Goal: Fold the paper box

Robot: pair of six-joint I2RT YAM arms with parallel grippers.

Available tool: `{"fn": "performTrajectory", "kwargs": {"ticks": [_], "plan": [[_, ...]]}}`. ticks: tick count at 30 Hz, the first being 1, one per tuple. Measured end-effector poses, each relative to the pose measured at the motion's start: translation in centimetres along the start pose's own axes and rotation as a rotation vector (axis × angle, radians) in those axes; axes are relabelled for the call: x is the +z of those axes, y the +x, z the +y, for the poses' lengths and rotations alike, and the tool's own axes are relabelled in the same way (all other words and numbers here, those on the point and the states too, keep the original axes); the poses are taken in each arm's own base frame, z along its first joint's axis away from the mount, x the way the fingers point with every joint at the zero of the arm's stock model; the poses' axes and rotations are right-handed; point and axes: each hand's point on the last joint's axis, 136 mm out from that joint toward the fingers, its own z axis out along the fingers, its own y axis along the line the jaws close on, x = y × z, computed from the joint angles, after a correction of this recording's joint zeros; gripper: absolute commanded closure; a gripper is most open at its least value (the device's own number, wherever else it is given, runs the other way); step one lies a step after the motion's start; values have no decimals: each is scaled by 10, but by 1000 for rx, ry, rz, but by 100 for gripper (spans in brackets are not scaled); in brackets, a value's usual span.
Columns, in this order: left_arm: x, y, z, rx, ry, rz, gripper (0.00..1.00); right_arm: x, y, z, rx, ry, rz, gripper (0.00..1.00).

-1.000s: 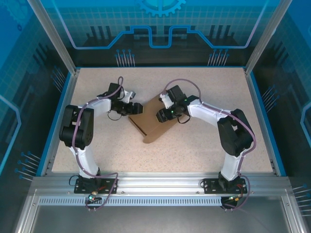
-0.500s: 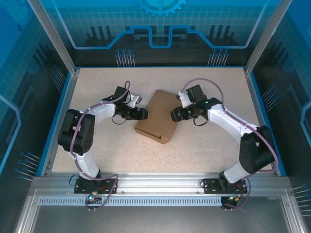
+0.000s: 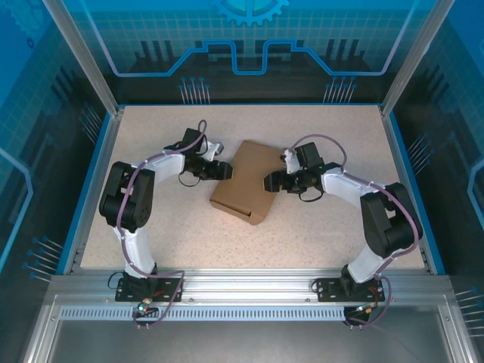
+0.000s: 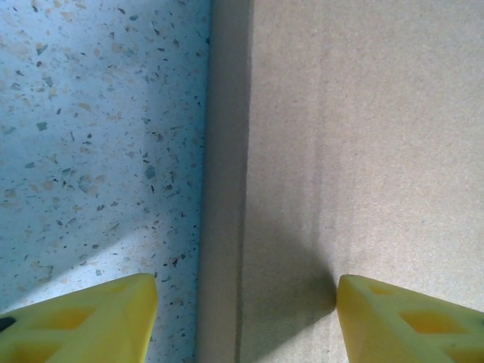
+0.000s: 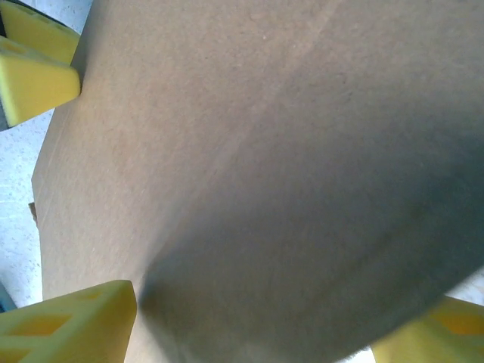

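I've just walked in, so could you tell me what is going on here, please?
Two robot arms are folding a brown paper box that lies on the table between them. The left end effector is at the box's left edge, open, one finger over cardboard and one over table. The right end effector is at its right edge, also open. Neither appears to grip it.
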Motion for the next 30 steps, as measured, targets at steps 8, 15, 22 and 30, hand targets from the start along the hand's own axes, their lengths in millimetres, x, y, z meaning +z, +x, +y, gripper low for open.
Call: {"fn": "performTrajectory", "kwargs": {"ticks": [8,15,22,30], "plan": [[4,5,-1,-9,11,4,51,25,-3,-3,56,-66,9,32],[6,7,-4,-17,30,-2,55,30,-6,-7,87,-95,-1,46],[7,13,-10,-49,72,-5,55,23,-3,-7,100,-122,-26,52],[15,23,-31,-47,121,27,53,-11,-4,7,91,-135,-97,55]]}}
